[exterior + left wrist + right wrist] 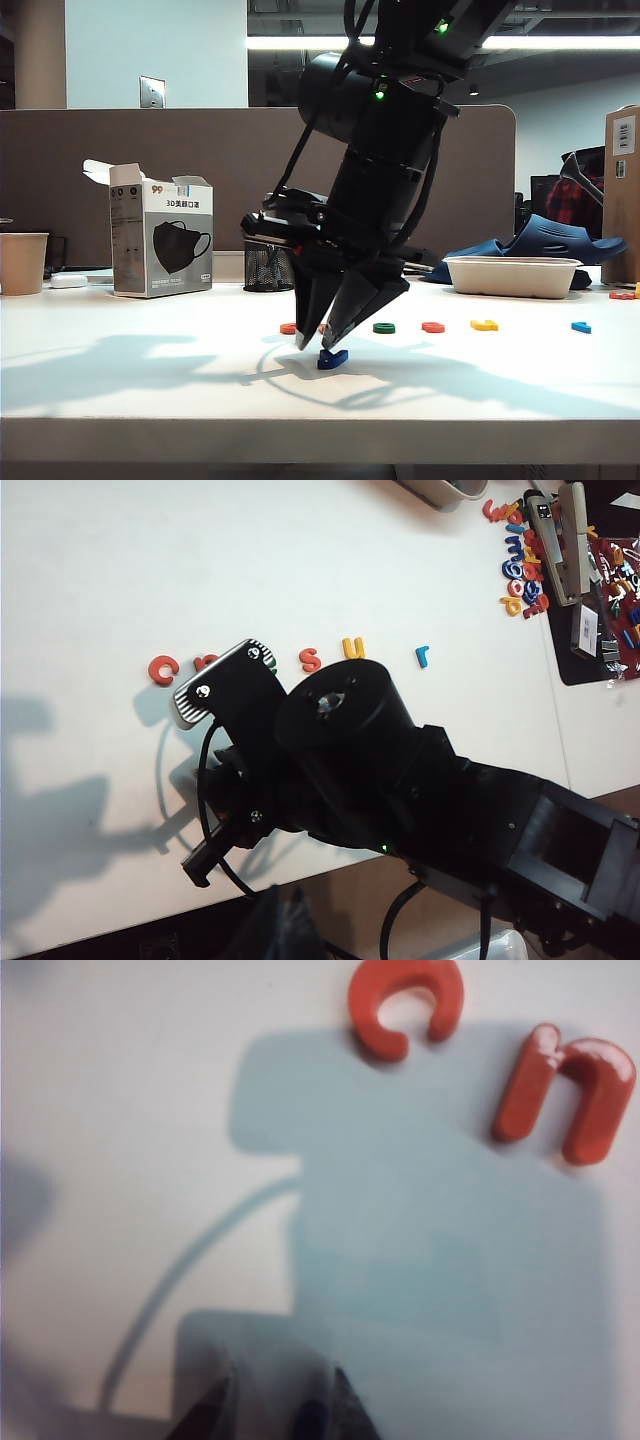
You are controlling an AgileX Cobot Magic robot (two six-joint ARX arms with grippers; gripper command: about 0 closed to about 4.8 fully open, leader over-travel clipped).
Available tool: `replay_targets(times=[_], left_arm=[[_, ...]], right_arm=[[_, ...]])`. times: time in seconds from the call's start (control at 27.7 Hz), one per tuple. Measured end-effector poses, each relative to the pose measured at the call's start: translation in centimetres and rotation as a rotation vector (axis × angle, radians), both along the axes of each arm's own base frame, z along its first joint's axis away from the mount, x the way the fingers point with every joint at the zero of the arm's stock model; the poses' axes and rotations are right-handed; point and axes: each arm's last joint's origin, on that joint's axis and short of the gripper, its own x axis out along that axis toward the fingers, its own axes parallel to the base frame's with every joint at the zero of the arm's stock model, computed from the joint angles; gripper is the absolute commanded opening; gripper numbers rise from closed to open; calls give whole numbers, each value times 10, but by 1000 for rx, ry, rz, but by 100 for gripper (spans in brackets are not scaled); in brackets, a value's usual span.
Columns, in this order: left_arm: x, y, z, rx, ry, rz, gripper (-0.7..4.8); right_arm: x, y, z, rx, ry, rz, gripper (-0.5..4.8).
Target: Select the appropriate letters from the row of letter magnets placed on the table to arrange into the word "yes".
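Exterior view: the right claw (327, 341) points down at the table (140, 385), fingers slightly apart, tips just above the blue letter (333, 358) lying at six o'clock of the letter row (432, 327). The left claw isn't in sight.

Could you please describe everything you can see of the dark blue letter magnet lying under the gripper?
The dark blue letter is a small, flat, glossy plastic-looking piece. It lies on the white table, nearer the front edge than the row of letters, apart from them. Its shape cannot be read from this side angle. The right gripper stands just above it, fingers parted and pointing down; whether a fingertip touches it is unclear. In the right wrist view it shows only as a dark blur between the fingers.
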Motion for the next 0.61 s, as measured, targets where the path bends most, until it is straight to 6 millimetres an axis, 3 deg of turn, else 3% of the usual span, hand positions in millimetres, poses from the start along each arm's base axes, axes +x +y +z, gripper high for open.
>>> replay_targets(times=[0.4,0.61], left_arm=[[0,0,0,0,0,-1,-5],[0,0,0,0,0,0,-5]], right_arm=[[0,0,10,29,-34,0,117],[4,-11,29,19,-118,-58,118]])
